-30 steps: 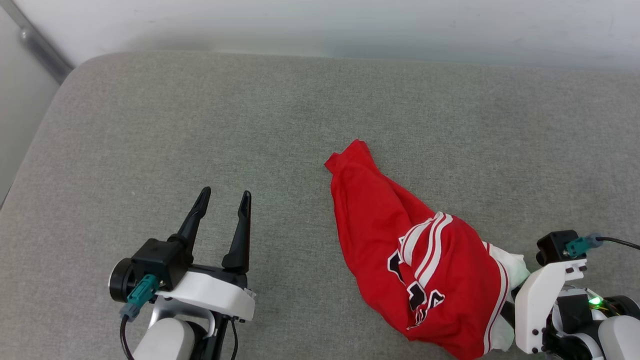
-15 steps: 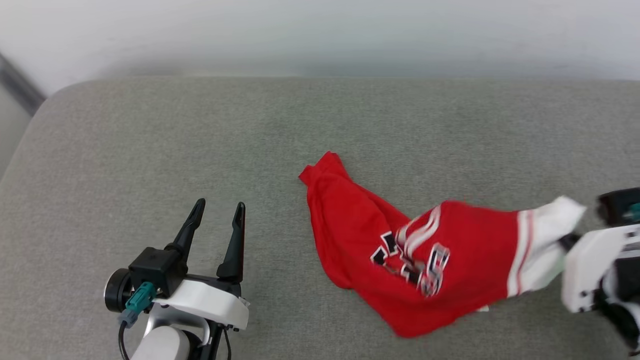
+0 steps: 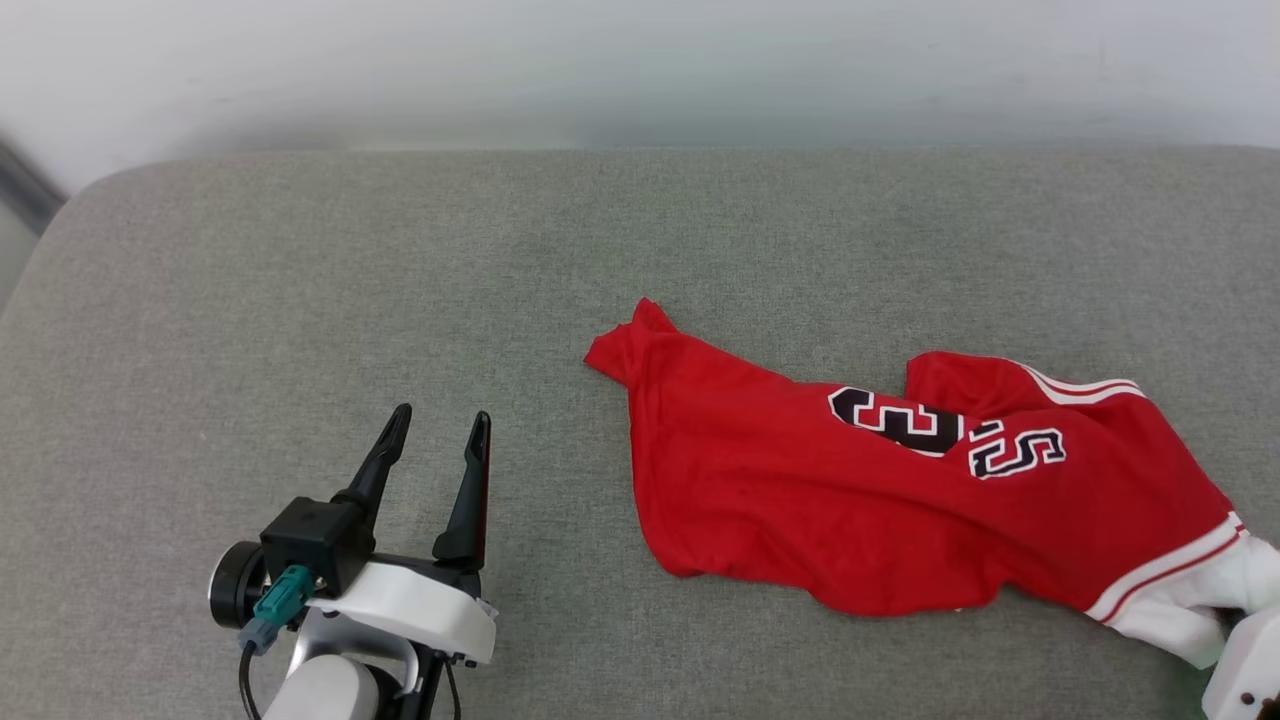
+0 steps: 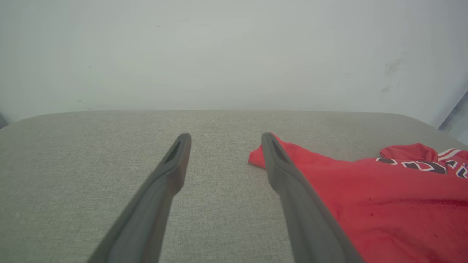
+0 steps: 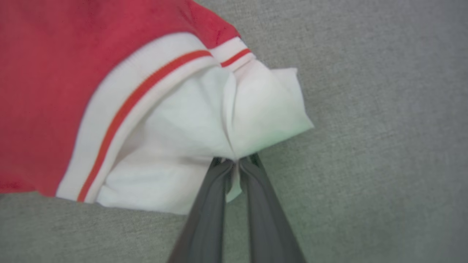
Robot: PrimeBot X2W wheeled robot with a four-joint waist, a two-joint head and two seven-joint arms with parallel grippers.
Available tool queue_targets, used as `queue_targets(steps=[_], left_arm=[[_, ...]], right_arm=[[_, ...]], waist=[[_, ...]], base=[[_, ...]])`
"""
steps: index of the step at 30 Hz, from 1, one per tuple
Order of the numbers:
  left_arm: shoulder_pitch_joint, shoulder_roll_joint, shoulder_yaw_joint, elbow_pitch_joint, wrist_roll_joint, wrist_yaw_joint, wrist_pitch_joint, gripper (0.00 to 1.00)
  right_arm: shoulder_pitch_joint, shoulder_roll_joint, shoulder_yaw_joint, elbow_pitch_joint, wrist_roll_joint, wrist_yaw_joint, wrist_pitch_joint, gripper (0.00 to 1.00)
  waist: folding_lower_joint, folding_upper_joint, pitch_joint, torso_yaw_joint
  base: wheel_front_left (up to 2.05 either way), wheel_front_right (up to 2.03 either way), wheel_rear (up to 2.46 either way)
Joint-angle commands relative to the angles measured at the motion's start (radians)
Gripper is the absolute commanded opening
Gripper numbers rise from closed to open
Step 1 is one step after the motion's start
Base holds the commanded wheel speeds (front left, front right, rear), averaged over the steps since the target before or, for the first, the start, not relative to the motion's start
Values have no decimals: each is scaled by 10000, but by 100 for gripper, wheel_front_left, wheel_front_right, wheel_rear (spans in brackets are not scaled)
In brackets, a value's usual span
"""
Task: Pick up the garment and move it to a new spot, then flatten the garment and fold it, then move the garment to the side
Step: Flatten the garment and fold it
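Observation:
The garment, a red jersey with black white-outlined print and striped trim, lies stretched across the grey cushion from the middle toward the lower right. Its white sleeve is pinched between the two dark fingers of my right gripper, which is shut on it; in the head view a white piece of that arm sits at the lower right corner. My left gripper stands open at the lower left, apart from the cloth. In the left wrist view my left gripper has the garment just right of its right finger.
A pale wall runs behind the cushion's far edge. The cushion's rounded left corner falls away at the upper left. Bare grey fabric spreads left of and beyond the garment.
My right gripper closed on the white sleeve and pulled it right, drawing the bunched garment out longer and exposing the print. The head camera shifted. The left gripper stayed open in place.

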State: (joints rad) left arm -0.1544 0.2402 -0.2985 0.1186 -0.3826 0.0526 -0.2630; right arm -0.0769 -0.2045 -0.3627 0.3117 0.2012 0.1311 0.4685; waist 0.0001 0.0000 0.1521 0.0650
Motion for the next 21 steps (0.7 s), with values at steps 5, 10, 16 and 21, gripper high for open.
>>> queue_targets(steps=[5,10,16,21], left_arm=[[184,78,17,65,-53,102,13,100],[431,130,18,62,-115,194,99,100],[816,268,61,2,-141,413,280,100],[1100,430,122,-130,-111,637,478,100]], right_arm=[[-126,323,-287,-20,-416,-7,-1988,100],[-87,672,-438,-575,-1055,-5,-3755,100],[313,1080,235,-1374,-1399,-7,-4788,100],[836,1293,1240,-2275,-1386,-7,-5071,100]], waist=[[-1,0,-254,-98],[-1,0,-669,-213],[-1,0,-1230,-359],[-1,0,-1595,-433]], base=[[0,0,0],[0,0,0],[0,0,0],[0,0,0]])
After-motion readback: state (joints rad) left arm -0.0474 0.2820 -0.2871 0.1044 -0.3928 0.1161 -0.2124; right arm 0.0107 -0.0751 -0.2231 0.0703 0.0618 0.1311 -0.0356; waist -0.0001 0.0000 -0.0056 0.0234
